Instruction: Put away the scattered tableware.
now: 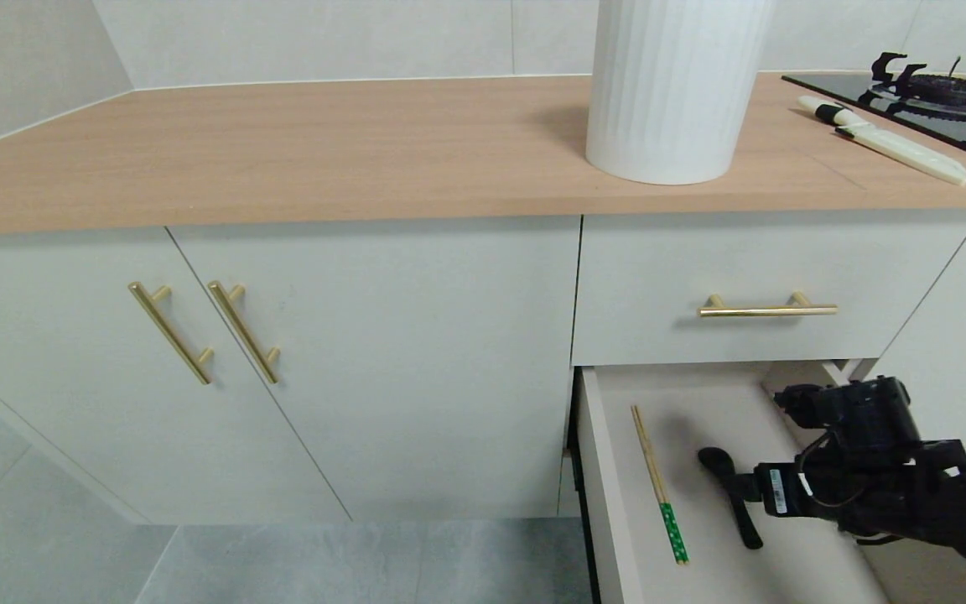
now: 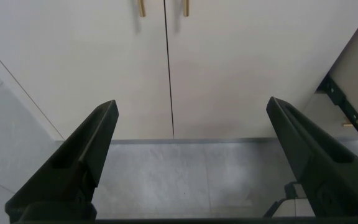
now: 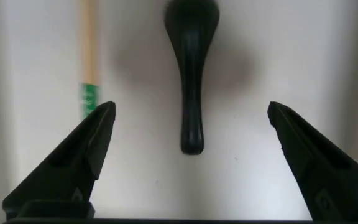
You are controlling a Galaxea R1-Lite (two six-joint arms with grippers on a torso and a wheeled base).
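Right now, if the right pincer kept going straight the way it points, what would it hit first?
Most likely the black spoon, lying on the drawer floor between the right pincer and its open fingers; the chopsticks lie off to one side. Depth is unclear.

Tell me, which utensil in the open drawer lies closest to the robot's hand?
The black soup spoon, right before the right gripper; the green-tipped wooden chopsticks lie farther left.
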